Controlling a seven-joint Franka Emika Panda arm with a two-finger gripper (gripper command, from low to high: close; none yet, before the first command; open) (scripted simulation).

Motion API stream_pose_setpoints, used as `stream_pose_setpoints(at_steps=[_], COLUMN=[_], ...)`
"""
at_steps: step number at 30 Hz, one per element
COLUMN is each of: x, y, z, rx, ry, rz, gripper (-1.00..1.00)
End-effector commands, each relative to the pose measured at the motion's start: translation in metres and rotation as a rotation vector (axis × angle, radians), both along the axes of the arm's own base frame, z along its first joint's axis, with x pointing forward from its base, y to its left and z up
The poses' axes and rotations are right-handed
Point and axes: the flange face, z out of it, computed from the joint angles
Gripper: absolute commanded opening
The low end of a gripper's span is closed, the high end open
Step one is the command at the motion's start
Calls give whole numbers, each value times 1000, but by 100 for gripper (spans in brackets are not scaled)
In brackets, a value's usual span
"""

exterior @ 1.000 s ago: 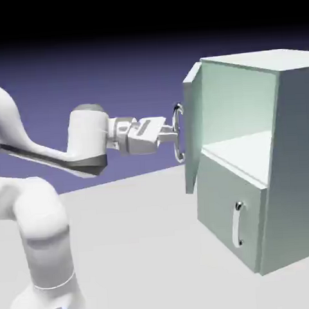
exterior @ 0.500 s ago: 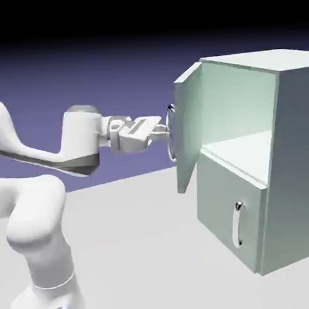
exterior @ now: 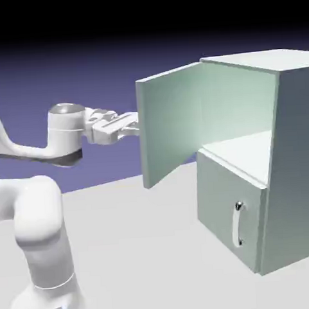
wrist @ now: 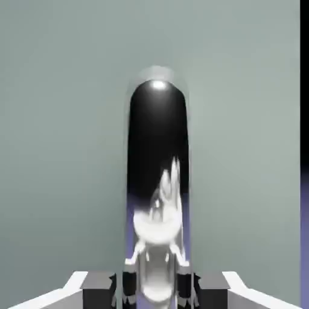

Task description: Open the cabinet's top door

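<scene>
The pale grey-green cabinet (exterior: 293, 161) stands at the exterior view's right. Its top door (exterior: 174, 123) is swung far out to the left, with its inner face showing. My gripper (exterior: 135, 127) reaches the door's outer side at its free edge, where the panel hides the handle. In the hand view the curved silver handle (wrist: 157, 181) fills the middle against the door panel (wrist: 60, 151). My gripper (wrist: 157, 288) is shut on the handle, and a grey fingertip (wrist: 96, 282) shows beside it.
The upper compartment stands open with a pale shelf floor (exterior: 247, 153). Below it the smaller door (exterior: 221, 204) is closed, with a short silver handle (exterior: 238, 224). The white arm (exterior: 35, 216) rises at the lower left, over the grey table (exterior: 143, 248).
The top door has swung much further open to the left, from edge-on to showing its inner face. My gripper moved left with the handle and still holds it.
</scene>
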Motion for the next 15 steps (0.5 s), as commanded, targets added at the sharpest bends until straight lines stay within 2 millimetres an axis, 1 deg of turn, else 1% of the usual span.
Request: stream_pose_setpoints(at_steps=[1, 8, 15], x=[0, 4, 18], y=[9, 71, 124], z=[0, 0, 0], rx=[1, 1, 1], ry=[1, 1, 1], rz=[-30, -229, -406], gripper=[-100, -100, -100])
